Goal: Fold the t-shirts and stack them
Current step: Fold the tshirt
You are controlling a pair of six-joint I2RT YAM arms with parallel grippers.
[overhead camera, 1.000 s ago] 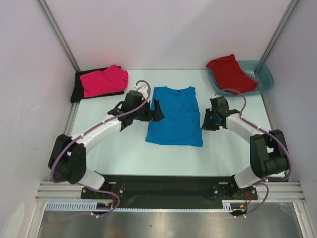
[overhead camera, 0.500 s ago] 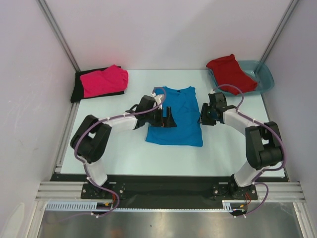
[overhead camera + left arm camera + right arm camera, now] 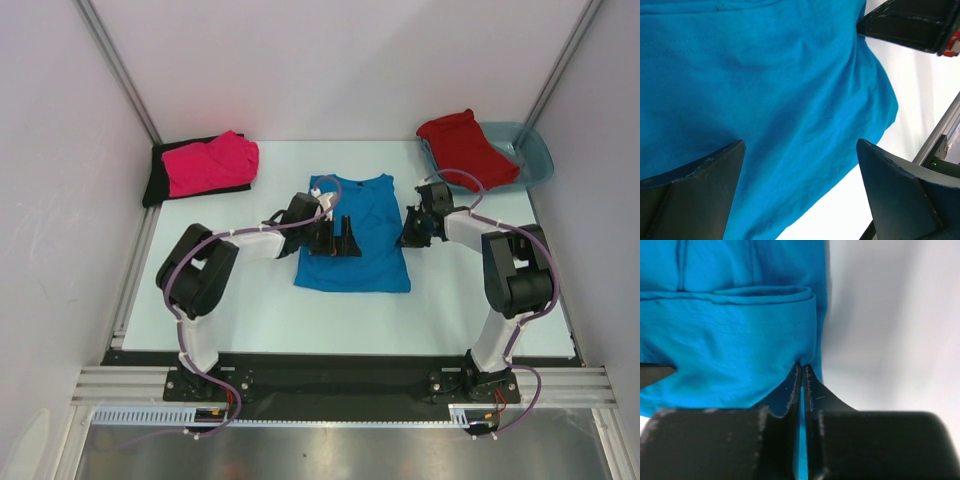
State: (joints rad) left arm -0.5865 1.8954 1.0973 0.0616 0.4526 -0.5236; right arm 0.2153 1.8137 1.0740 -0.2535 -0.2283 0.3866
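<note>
The blue t-shirt [image 3: 365, 255] lies flat in the middle of the table, neckline to the back. My left gripper [image 3: 340, 240] hovers open over its left half; in the left wrist view the two fingers [image 3: 695, 190] stand wide apart above the blue cloth [image 3: 765, 90]. My right gripper [image 3: 408, 230] is at the shirt's right edge, shut, its jaws [image 3: 802, 369] pinching a fold of the blue shirt [image 3: 730, 340]. The red t-shirt [image 3: 462, 148] lies over the teal tub. The pink t-shirt [image 3: 210, 163] rests on the black one [image 3: 160, 188] at the back left.
The translucent teal tub [image 3: 535, 160] stands at the back right corner. Walls and metal posts close in the table on three sides. Both arm bases sit on the black plate [image 3: 330, 375] at the near edge.
My left arm has swung right, from the shirt's left edge onto the cloth, staying open. My right gripper has moved in to the shirt's right edge and shut on it.
</note>
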